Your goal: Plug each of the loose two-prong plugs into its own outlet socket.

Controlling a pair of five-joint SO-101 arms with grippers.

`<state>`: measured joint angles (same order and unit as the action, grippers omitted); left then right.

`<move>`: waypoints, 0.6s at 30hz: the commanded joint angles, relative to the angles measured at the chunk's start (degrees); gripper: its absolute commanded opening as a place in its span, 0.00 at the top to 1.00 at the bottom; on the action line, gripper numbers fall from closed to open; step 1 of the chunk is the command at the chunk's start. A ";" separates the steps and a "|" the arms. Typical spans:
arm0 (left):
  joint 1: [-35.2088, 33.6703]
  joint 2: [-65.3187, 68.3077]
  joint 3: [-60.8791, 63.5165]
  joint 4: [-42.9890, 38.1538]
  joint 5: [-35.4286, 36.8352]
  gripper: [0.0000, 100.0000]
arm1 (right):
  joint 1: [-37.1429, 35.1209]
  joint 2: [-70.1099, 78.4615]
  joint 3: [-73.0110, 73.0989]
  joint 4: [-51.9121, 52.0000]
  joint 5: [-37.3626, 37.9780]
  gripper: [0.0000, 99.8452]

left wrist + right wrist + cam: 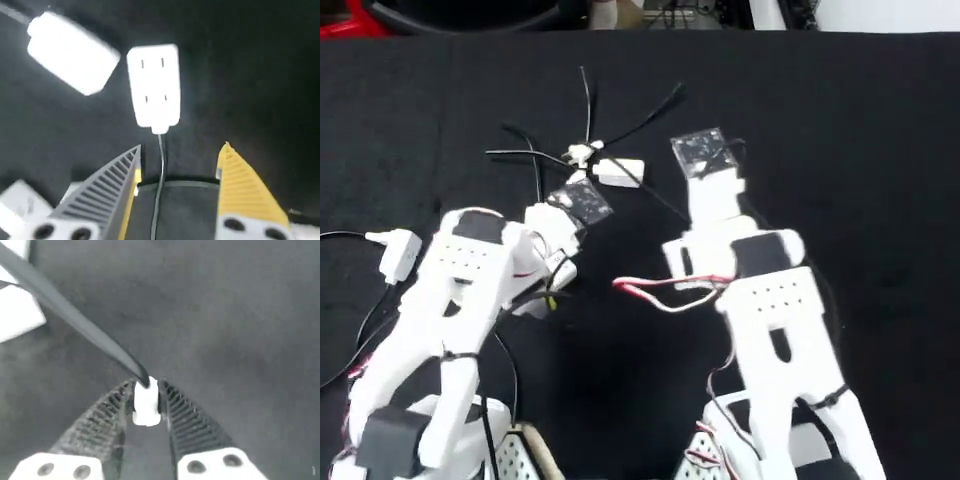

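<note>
We are looking first at the small white two-prong plug (146, 407): the right gripper (147, 390) is clenching it between its ribbed fingertips, low over the black cloth. The plug's black cord (75, 325) is running away from the fingers across the cloth.

The white outlet block (153, 85) is lying flat on the cloth, with its two pairs of slots facing up. It is sitting just ahead of the left gripper (181, 147). Its thin cord (161, 165) is trailing back between that gripper's fingers without touching either one. A second white block (70, 52) is resting just beside the outlet block, apart from it.

The left gripper is standing released, and its grey finger (107, 192) and yellow finger (242, 187) are spreading wide and holding nothing.

From above, we are seeing the left arm (450, 300) leaning forward and inward, with its gripper (582, 200) near the white pieces and black cords at the middle of the table (880, 150). The right arm (775, 300) is stretching forward, and its gripper (698, 150) is lying a little farther out, near the same cluster.
</note>
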<state>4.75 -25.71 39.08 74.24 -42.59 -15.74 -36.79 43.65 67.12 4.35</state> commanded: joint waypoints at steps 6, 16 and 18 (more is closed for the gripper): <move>-19.30 -14.59 10.33 -4.48 1.76 0.76 | -17.93 -1.27 18.24 -42.90 -5.36 0.99; -27.91 -36.75 33.27 -16.97 15.30 0.76 | -22.07 13.49 22.46 -70.07 -5.63 0.99; -27.91 -40.62 36.62 -16.97 15.38 0.76 | -23.38 19.91 20.79 -72.97 -5.63 0.99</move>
<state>-22.42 -60.88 73.10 58.33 -28.53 -37.45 -24.04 68.35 -1.10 -0.92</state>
